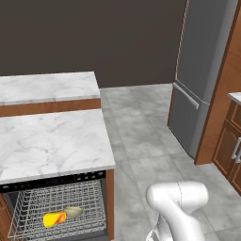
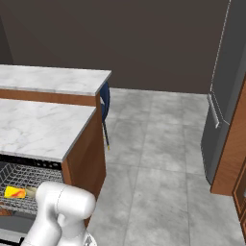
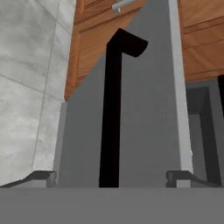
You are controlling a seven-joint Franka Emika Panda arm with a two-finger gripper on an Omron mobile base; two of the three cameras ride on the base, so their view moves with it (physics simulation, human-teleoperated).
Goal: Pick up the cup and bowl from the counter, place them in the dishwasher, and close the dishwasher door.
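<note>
- The gripper (image 3: 111, 177) has its fingers (image 3: 41, 177) spread wide, holding nothing; the dishwasher door (image 3: 144, 131) lies just ahead of them, and its black handle (image 3: 111, 118) runs away from the gap between the tips.
- The hand view gives this close look at the door; the left base view instead looks into the open dishwasher (image 1: 56, 212), where the cup (image 1: 54, 219) lies on its side in the wire rack (image 1: 28, 207), with the bowl (image 1: 74, 212) apparently touching it.
- In the right base view the bowl is half hidden behind the arm.
- Above the rack is the counter (image 1: 52, 141), bare marble.
- Farther off stand a higher marble slab (image 1: 47, 87), a grey tiled floor (image 1: 141, 141), a grey fridge (image 1: 200, 70), wood cabinets (image 1: 230, 141) and a dark wall (image 1: 94, 37).
</note>
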